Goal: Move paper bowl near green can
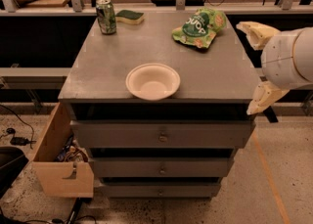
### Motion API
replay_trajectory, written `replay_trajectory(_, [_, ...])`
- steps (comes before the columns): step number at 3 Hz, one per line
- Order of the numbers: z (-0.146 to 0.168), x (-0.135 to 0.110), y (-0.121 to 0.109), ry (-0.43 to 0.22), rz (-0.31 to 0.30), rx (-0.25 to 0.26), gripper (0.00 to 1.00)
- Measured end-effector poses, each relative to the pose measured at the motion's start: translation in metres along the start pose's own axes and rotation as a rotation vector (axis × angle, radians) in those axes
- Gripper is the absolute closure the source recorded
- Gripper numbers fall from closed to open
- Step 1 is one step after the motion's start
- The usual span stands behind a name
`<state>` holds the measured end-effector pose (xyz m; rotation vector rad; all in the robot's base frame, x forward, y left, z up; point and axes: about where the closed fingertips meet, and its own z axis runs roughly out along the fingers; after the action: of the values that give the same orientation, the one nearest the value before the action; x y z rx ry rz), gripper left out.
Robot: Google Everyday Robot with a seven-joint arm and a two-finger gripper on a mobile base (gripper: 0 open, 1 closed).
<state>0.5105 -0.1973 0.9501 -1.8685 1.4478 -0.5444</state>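
The cream-white paper bowl (152,81) sits upright at the front edge of the grey cabinet top (107,61), near its middle. The green can (105,16) stands upright at the back left corner, well apart from the bowl. My gripper (244,69) is at the right edge of the cabinet, to the right of the bowl. Its two cream fingers are spread wide, one high and one low, with nothing between them.
A flat green and yellow sponge (129,16) lies just right of the can. A green chip bag (199,27) lies at the back right. The cabinet has stacked drawers (161,135). An open wooden box (58,154) sticks out at the lower left. A railed shelf runs behind.
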Motion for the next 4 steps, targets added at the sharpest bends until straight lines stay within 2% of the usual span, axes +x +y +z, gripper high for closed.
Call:
replay_trajectory(1, [0.006,-0.024,-0.001,0.005,-0.059,0.036,0.0])
replay_trajectory(3, [0.04,-0.095,-0.002,-0.117,-0.183,0.091,0.0])
replay_trajectory(4, [0.062,-0.122,-0.003,-0.182,-0.207,0.104,0.0])
